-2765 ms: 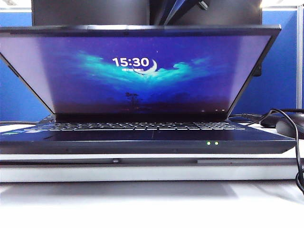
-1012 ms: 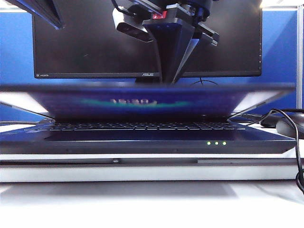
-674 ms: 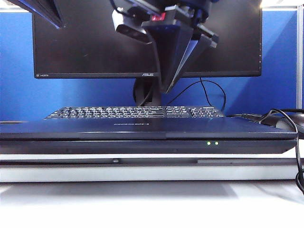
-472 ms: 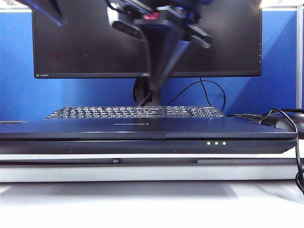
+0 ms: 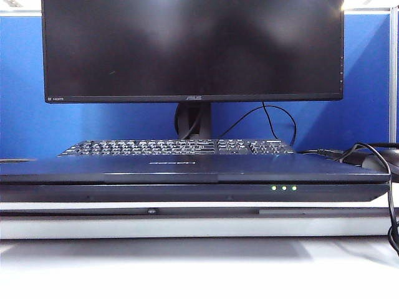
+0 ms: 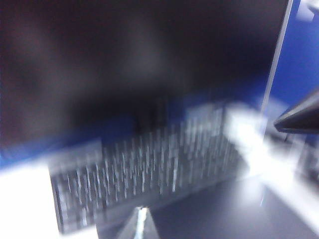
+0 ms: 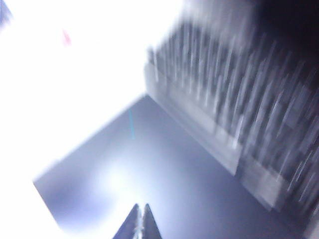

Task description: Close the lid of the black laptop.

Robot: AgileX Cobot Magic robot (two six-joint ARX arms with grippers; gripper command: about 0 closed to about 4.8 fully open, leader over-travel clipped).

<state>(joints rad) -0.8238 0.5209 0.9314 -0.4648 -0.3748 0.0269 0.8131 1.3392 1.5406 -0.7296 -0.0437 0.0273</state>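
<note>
The black laptop (image 5: 193, 184) lies across the front of the table with its lid (image 5: 187, 167) flat down on the base, plain dark-navy outer face up and green LEDs lit on the front edge. Neither gripper shows in the exterior view. In the blurred left wrist view, my left gripper (image 6: 140, 219) hangs above the lid (image 6: 229, 209), fingertips pressed together, holding nothing. My right gripper (image 7: 141, 215) is likewise shut and empty above the lid (image 7: 164, 169) in the blurred right wrist view.
A separate black keyboard (image 5: 177, 147) lies just behind the laptop, in front of a large ASUS monitor (image 5: 193, 50) on a stand. A black mouse (image 5: 380, 165) and cables (image 5: 391, 205) sit at the right. Blue partition walls stand behind.
The lid swung down from open to fully closed. The arm that pressed on it then lifted up and left the exterior view.
</note>
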